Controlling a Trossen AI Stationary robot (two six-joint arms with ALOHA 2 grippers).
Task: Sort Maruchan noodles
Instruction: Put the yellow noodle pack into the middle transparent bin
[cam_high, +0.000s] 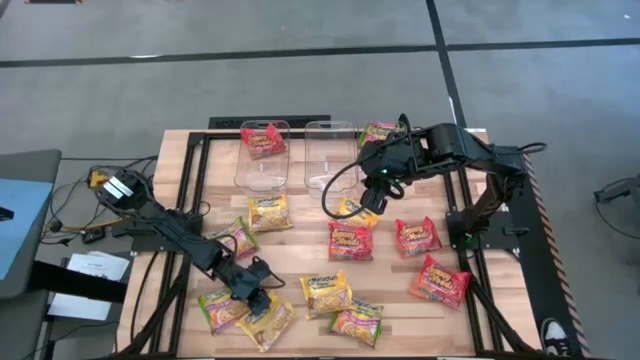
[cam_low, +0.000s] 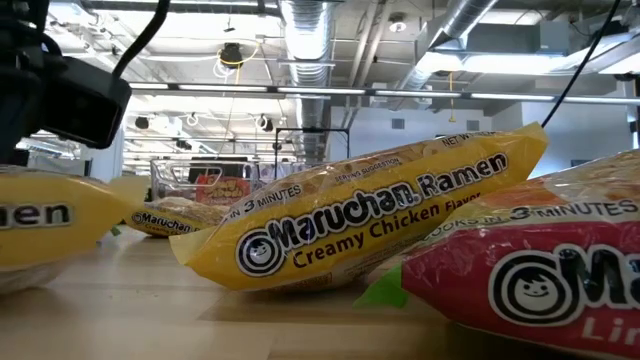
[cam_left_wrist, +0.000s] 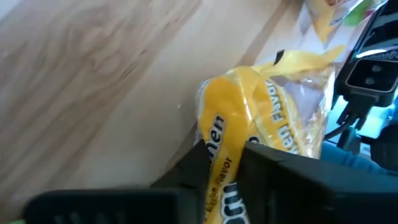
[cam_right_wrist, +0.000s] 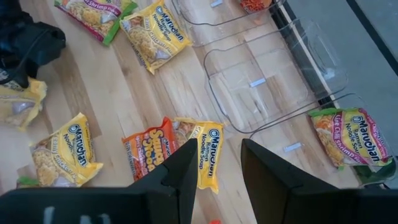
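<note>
Jaws: left gripper (cam_left_wrist: 224, 163) has its two dark fingers pinched on a yellow packet (cam_left_wrist: 261, 118) at the table's near-left corner; right gripper (cam_right_wrist: 217, 168) hangs with fingers parted and nothing between them.
Near edge: wooden table (cam_high: 390, 330) carries the yellow packet in the left gripper's hold (cam_high: 265, 318), a green-and-pink packet (cam_high: 220, 305) touching it on the left, another yellow one (cam_high: 326, 292) and a second green-and-pink one (cam_high: 357, 321) to the right.
Middle: several more noodle packets lie flat and scattered; red ones (cam_high: 351, 240) sit toward the right side, yellow ones (cam_high: 268, 212) toward the left.
Right arm: poised above the middle of the table, over a yellow packet (cam_right_wrist: 205, 155) that overlaps a red one.
Far edge: three clear bins (cam_high: 330, 155) stand in a row; the left bin holds a red packet (cam_high: 263, 139), the middle one looks empty, the right one holds a green-and-pink packet (cam_high: 379, 133).
Handling: each packet is probably light, with a stiff, brittle noodle block inside slick, crinkly film, so hard squeezing could crack it.
Where to grip: likely best across a flat sealed edge or corner, where the film gives and the fingers won't slide off the glossy face.
</note>
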